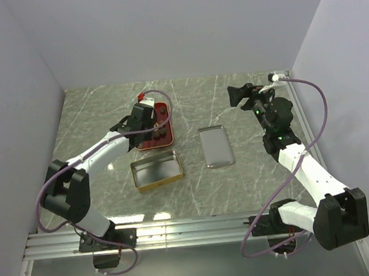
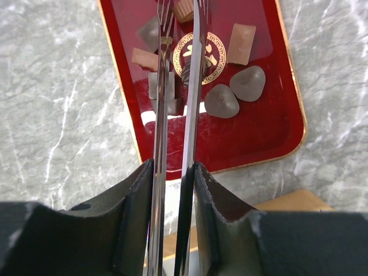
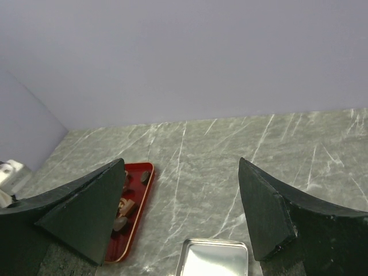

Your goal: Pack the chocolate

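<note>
Picking step: my left pincer point(image 2: 172, 169) clamps metal tongs point(image 2: 194, 86), tips down among the chocolate point(image 2: 221, 102) on the red tray point(image 2: 270, 135); my right pincer point(image 3: 181, 201) hangs open. Next, I judge: nip one piece, carry it to the gold tin point(image 1: 156, 171).

Left arm reaches forward — left gripper point(image 2: 172, 172) pointing down, pinched onto metal tongs point(image 2: 191, 115). Right arm bent upward; right gripper point(image 3: 181, 195) held aloft, jaws spread wide.
</note>
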`<state>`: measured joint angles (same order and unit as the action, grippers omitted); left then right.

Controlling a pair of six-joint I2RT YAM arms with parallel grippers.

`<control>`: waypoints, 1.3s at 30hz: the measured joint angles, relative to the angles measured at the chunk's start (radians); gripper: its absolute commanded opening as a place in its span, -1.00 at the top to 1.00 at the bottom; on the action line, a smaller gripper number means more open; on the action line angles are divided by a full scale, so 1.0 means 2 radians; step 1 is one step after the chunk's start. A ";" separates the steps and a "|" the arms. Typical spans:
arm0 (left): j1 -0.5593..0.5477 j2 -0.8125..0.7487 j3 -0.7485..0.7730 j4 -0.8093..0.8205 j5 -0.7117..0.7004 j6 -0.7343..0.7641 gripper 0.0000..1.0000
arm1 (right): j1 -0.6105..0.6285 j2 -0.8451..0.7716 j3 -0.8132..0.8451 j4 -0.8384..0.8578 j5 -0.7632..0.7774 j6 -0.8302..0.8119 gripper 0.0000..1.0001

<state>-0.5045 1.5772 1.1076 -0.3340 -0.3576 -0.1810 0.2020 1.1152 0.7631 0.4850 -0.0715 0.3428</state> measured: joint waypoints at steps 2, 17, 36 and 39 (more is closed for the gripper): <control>-0.001 -0.019 -0.006 0.000 0.000 0.000 0.36 | 0.000 0.000 -0.001 0.000 0.000 0.000 -0.71; -0.040 -0.155 -0.068 -0.014 0.022 -0.024 0.37 | 0.000 0.007 -0.002 0.008 -0.006 0.000 -0.71; -0.151 -0.301 -0.100 -0.138 -0.017 -0.154 0.39 | 0.000 0.010 -0.019 0.023 -0.011 -0.002 -0.72; -0.161 -0.307 -0.100 -0.171 -0.019 -0.173 0.38 | 0.000 0.010 -0.019 0.023 -0.010 -0.002 -0.72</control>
<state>-0.8268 0.9630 0.9073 -0.6750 -0.3958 -0.5278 0.2020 1.1358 0.7261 0.5316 -0.0925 0.3389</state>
